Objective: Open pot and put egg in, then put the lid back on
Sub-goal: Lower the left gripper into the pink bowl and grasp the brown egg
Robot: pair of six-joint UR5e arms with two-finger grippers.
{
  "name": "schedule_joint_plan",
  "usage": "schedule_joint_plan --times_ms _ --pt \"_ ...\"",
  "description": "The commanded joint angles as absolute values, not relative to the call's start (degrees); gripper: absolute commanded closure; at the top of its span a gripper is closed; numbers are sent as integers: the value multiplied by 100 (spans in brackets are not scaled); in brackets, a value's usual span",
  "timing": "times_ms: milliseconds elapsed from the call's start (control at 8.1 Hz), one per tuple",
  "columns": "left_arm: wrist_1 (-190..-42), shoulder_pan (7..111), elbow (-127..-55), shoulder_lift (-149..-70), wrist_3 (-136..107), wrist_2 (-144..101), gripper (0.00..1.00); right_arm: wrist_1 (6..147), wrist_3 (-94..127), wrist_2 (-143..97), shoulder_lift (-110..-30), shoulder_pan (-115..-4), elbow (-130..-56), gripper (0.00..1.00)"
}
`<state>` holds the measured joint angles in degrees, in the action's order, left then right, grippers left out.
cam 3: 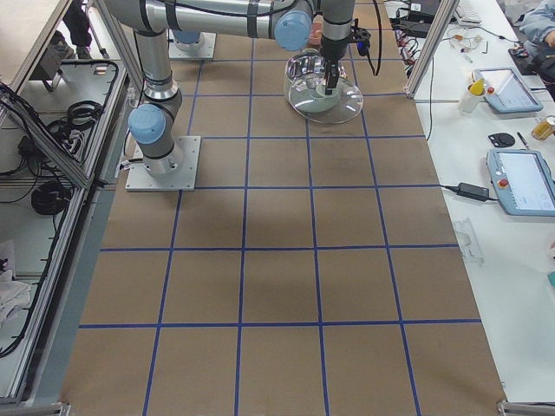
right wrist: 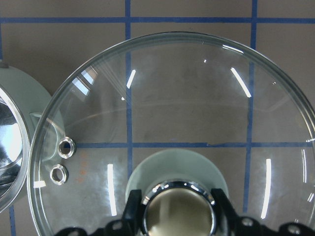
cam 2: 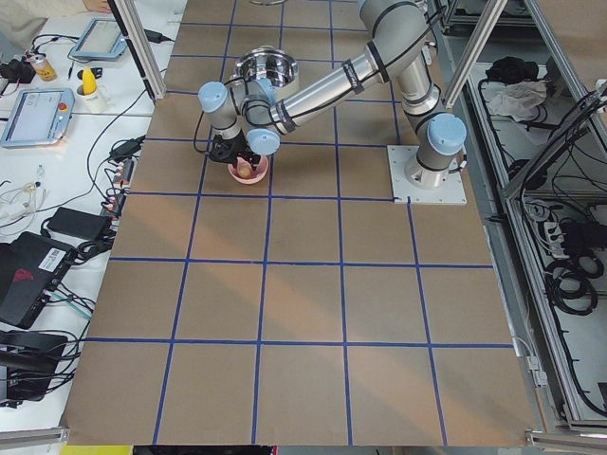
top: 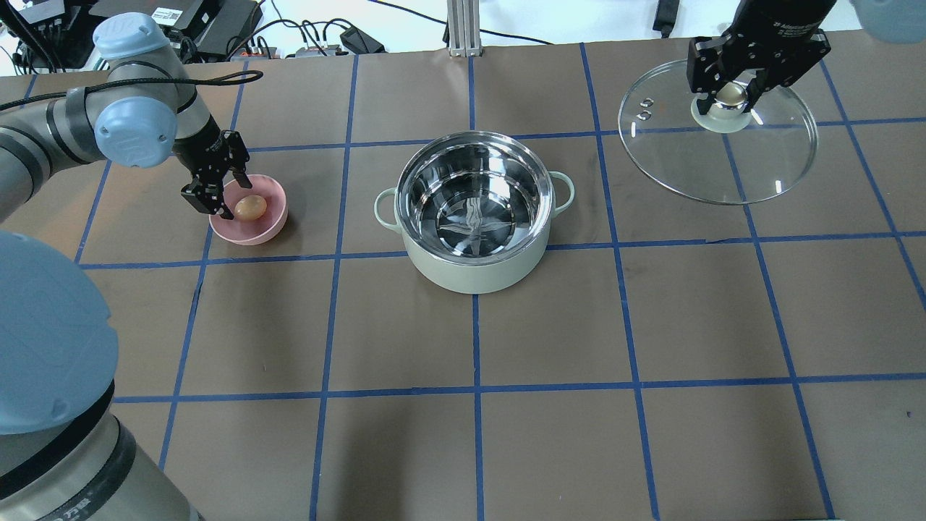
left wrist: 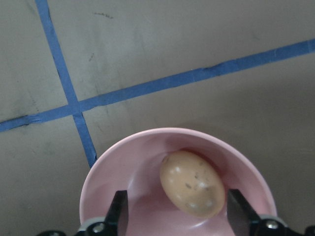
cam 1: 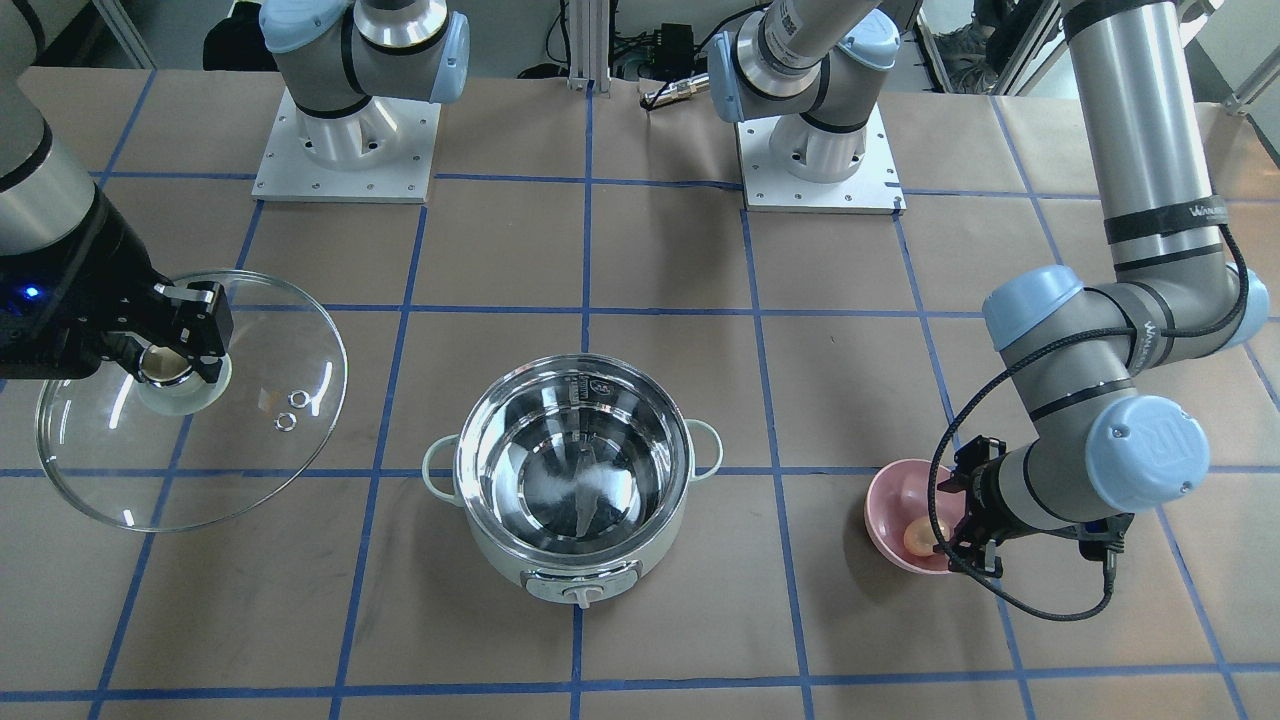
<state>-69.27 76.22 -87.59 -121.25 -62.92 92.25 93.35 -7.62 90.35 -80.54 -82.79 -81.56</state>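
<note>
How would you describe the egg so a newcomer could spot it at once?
Start at the open pot mid-table, then look toward the robot's left to the small pink bowl under the left gripper. The egg lies in that bowl, between the open fingers: tan, speckled and oval, unlike the shiny round knob on the glass lid.

The pot (top: 463, 273) stands uncovered at the middle of the table (top: 550, 434). To the robot's left, well apart, an egg (top: 250, 208) lies in a bowl (top: 249, 237), the left gripper (top: 221, 197) straddling it. The lid (top: 723, 159) is off to the right, its knob clasped by the right gripper (top: 731, 98).
</note>
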Motion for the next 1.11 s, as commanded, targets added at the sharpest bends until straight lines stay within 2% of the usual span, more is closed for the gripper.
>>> schedule_joint_plan --times_ms 0,988 --pt "-6926 7646 -8754 -12226 -6293 9150 25 9325 -765 9035 -8068 -8279 -8156 81" --pt "-6917 7646 -8771 -12375 -6249 9079 25 9325 -773 9035 -8051 -8279 -8156 81"
